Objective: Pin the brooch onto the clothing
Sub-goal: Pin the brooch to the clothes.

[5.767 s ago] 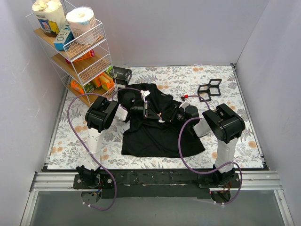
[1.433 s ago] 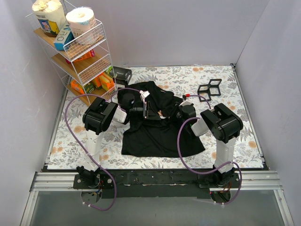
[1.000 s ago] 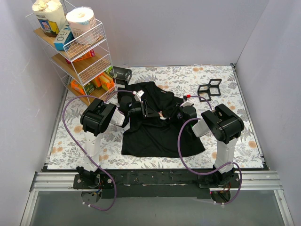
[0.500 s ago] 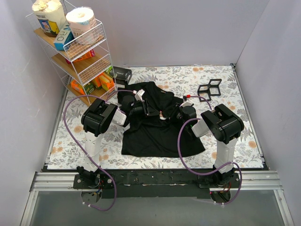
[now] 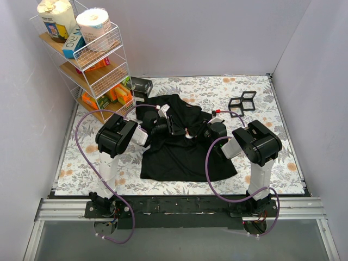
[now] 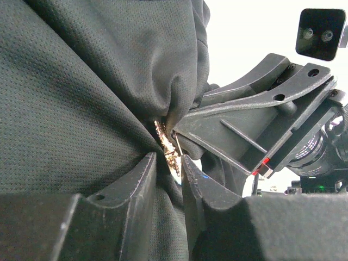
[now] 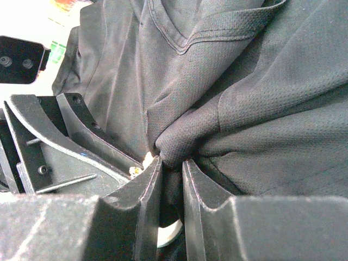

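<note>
Overhead camera: fixed high behind both arm bases, looking down and forward over the whole table [image 5: 277, 122]. It is the far view and takes in both arms, the T-shirt [image 5: 179, 160] and the wire shelf [image 5: 103, 70] at the far left.

Left wrist camera: mounted behind the left gripper [image 6: 166, 160], very close, facing across bunched cloth toward the right gripper [image 6: 182, 129]. The brooch [image 6: 166, 144] sits near frame centre.

Right wrist camera: equally close, facing the opposite way past its own fingers, with the left gripper at lower left.

Shared ground: both wrist views cover the same pinched fold between the grippers, and each shows the other's camera block. The overhead view shows that spot mid-shirt.
</note>
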Robot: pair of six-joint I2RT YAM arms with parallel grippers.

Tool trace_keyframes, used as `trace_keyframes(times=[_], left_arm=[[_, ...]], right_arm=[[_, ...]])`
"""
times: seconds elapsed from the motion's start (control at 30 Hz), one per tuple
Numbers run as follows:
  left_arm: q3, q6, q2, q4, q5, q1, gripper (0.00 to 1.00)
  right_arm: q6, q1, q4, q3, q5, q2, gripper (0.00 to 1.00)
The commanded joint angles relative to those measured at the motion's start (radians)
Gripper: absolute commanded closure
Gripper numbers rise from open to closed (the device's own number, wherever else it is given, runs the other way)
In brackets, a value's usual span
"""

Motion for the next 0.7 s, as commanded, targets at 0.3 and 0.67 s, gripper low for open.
trace_keyframes(times=[0.3, 0.67], left_arm=[[-0.039, 0.018, 0.026, -0.026, -0.012, -0.042, 0.74], [-0.034, 0.023, 0.019, -0.043, -0.002, -0.044, 1.0]], right_arm=[[0.002, 0.02, -0.013, 0.006, 0.001, -0.013, 0.73], [0.001, 0.022, -0.033, -0.011, 0.029, -0.047, 0.74]])
